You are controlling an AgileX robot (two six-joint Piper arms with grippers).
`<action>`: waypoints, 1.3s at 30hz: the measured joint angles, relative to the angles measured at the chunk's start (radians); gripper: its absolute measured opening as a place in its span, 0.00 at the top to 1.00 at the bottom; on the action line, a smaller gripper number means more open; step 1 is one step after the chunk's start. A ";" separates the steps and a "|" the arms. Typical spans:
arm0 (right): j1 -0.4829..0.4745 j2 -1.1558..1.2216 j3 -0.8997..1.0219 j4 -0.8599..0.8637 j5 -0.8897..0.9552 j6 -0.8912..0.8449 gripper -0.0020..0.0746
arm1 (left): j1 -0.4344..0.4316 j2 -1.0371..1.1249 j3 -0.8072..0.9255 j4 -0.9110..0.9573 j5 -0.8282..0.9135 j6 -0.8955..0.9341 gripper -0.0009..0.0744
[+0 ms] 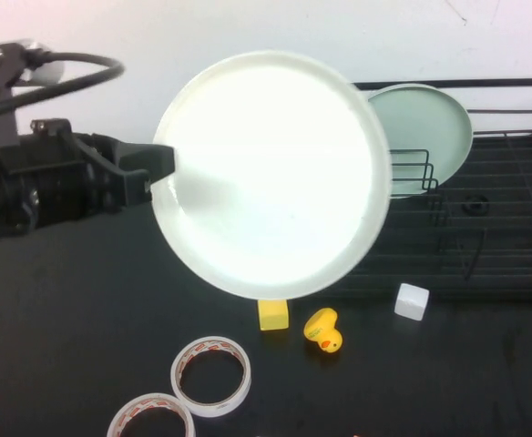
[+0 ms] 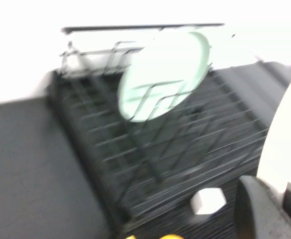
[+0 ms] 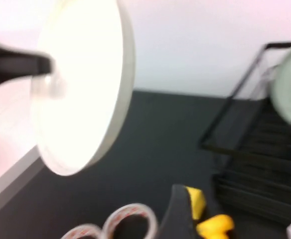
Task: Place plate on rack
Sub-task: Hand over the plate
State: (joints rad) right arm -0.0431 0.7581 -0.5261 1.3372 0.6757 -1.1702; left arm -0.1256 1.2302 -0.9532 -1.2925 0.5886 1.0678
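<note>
My left gripper [image 1: 161, 166] is shut on the left rim of the cream plate [image 1: 275, 173] and holds it upright in the air, left of and in front of the black wire rack [image 1: 485, 246]. In the left wrist view the plate's edge [image 2: 290, 139] sits between the fingers [image 2: 257, 211], with the rack [image 2: 160, 149] beyond. A pale mint-green plate [image 1: 425, 137] stands in the rack's loops. My right gripper [image 3: 230, 211] is out of the high view. Its wrist view shows one finger [image 3: 178, 214] high over the table, nothing in it, and the cream plate [image 3: 80, 89] held up ahead.
In front of the rack lie a yellow cube [image 1: 273, 315], a yellow rubber duck [image 1: 323, 330] and a white cube [image 1: 412, 301]. Two tape rolls [image 1: 211, 375] [image 1: 150, 417] lie at the front edge. The table top is black; a white wall is behind.
</note>
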 joint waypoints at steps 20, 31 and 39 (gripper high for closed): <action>0.054 0.425 -0.425 0.107 0.309 -0.252 0.20 | -0.131 -0.063 0.055 -0.071 -0.019 0.039 0.98; 0.218 0.509 -0.445 0.113 0.265 -0.256 0.20 | -0.137 -0.063 0.055 -0.073 -0.023 0.050 0.98; 0.245 0.575 -0.445 0.114 0.242 -0.256 0.42 | -0.137 -0.063 0.055 -0.073 -0.017 0.051 0.98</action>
State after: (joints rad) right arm 0.2022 1.3327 -0.9708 1.4516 0.9177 -1.4262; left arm -0.2627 1.1675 -0.8986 -1.3652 0.5715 1.1183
